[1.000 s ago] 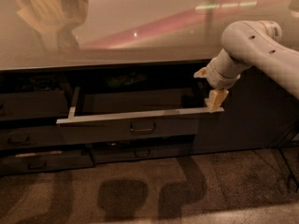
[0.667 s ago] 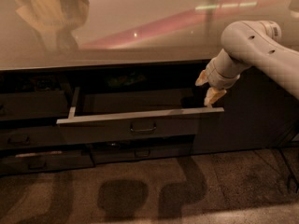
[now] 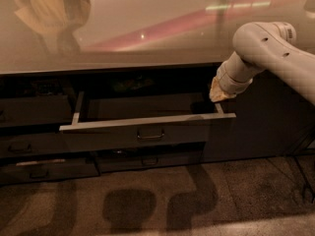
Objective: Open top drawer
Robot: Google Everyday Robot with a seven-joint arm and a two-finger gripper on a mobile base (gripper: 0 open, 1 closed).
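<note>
Drawer open, gripper over its right rear corner

Top drawer stands well out from the cabinet under the countertop. Its flat front shows a pale top edge and one small handle in the middle. The inside is in deep shadow: bare dark tray floor as far as it shows, and the back wall is hard to tell from the recess behind. Dim shapes in the recess just under the counter edge are unreadable.

Gripper: a tan tip at the end of the white arm, just above the drawer's right side rail near the back. Whether it touches the rail cannot be told. Whether it is spread or pressed together cannot be told either, since it reads as one pale mass. The arm enters from the right and is cut off by the frame edge.

A shorter drawer sits below the open one, partly hidden by its front. The drawers on the left are dark, with handles barely visible. A plain dark door stands to the right, behind the arm. Soft shadows lie on the floor.
</note>
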